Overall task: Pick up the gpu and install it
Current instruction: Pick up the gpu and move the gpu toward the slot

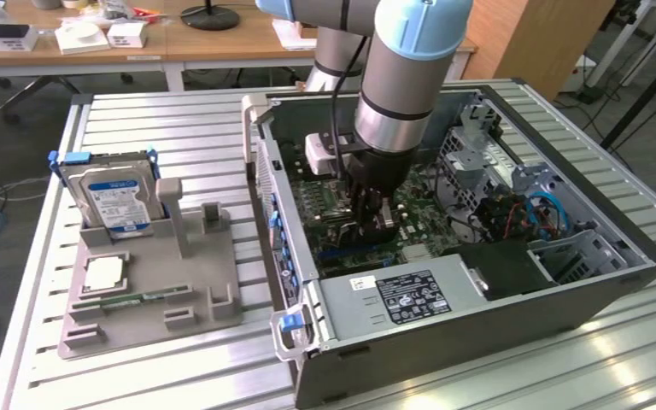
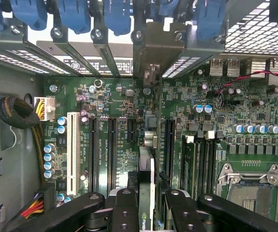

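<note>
Fingers (image 2: 124,212) of the gripper (image 2: 146,212) stand partly closed, pinching the gpu (image 2: 147,183) edge-on between them; the card hangs straight down over the green motherboard (image 2: 119,101), lined up along the row of black expansion slots (image 2: 112,150), with a white slot (image 2: 72,152) off to one side. Its metal bracket end (image 2: 153,72) reaches toward the blue-clipped slot covers (image 2: 76,19) at the case's back wall. Whether the card's lower edge is already seated in a slot, I cannot tell.

From where the exterior camera looks, the silver power supply (image 1: 402,295) with its label lies at the near edge of the open computer case (image 1: 601,290). Behind it the arm (image 1: 402,77) comes down into the case, the gripper (image 1: 368,226) low over the board. On the exterior view's left, a grey holder (image 1: 151,299) on the slatted table (image 1: 601,376) carries a narrow green memory stick (image 1: 123,299) lying flat, and farther back a hard drive (image 1: 112,196) standing upright. Wooden desks (image 1: 191,43) sit beyond.
</note>
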Controlling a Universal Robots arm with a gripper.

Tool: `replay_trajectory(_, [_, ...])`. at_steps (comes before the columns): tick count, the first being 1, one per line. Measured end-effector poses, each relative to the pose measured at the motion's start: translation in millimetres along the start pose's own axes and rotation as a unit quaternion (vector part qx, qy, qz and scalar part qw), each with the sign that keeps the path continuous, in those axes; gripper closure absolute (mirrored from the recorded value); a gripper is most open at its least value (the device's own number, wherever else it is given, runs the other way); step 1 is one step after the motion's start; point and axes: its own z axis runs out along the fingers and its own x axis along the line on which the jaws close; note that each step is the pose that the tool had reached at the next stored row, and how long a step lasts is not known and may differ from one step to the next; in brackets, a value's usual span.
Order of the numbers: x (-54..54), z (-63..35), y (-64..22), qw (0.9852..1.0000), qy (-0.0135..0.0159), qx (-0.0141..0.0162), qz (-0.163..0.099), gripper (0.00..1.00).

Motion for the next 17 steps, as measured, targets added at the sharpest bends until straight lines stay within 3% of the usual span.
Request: replay_trajectory(17, [-0.1,0.4,0.0,1.0000,-0.0002,0.0000,-0.002,0.74])
